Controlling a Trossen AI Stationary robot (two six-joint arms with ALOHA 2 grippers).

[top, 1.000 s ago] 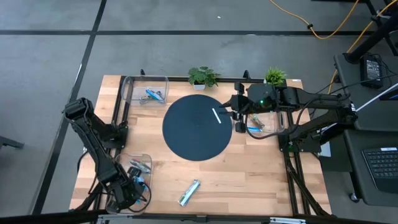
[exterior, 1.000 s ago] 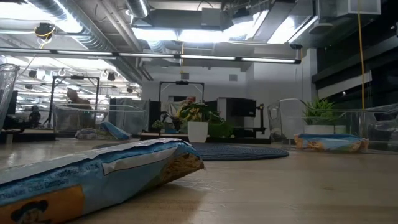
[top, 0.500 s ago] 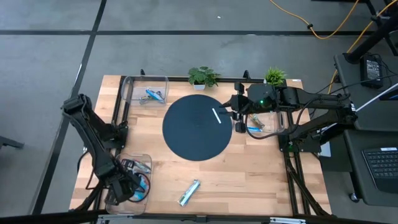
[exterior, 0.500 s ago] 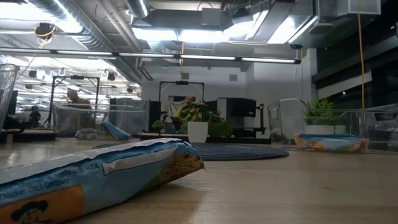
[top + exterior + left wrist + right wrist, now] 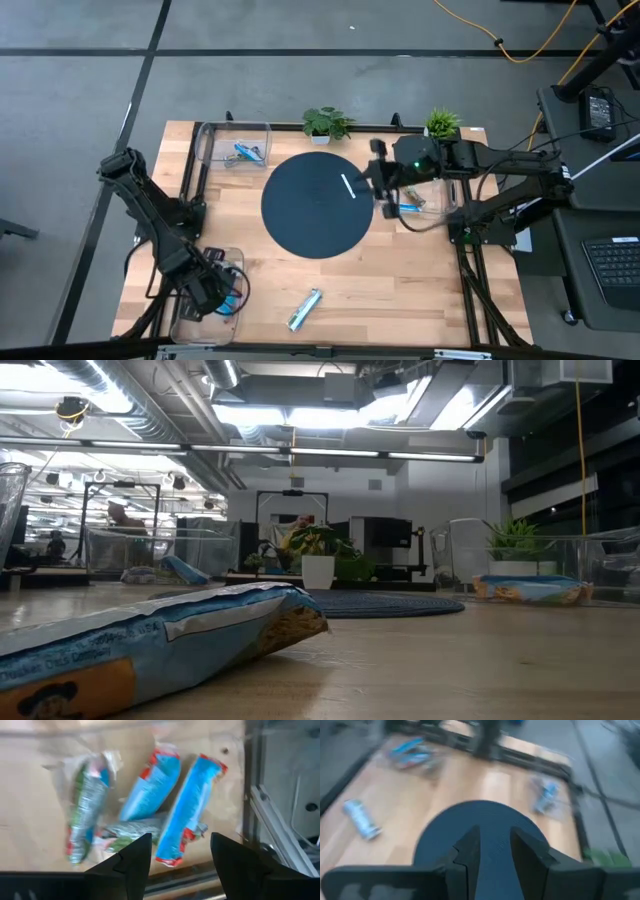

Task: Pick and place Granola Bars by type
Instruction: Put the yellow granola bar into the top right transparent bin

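My left gripper hangs open, pointing down over the near-left clear bin. In that bin lie several Granola Bars: two blue ones and two green and silver ones, none between the fingers. One blue and silver bar lies flat on the wood near the table's front edge. My right gripper hovers over the right edge of the dark round mat, its fingers a narrow gap apart with nothing between them.
A far-left bin holds blue bars, and a right bin holds one. A thin white mark lies on the mat. Two potted plants stand at the far edge. A black frame rails the table's sides.
My left gripper has risen and drawn back from the table's near edge, toward the far side of the near-left bin. My right gripper has stayed over the mat's right edge and has turned a little.
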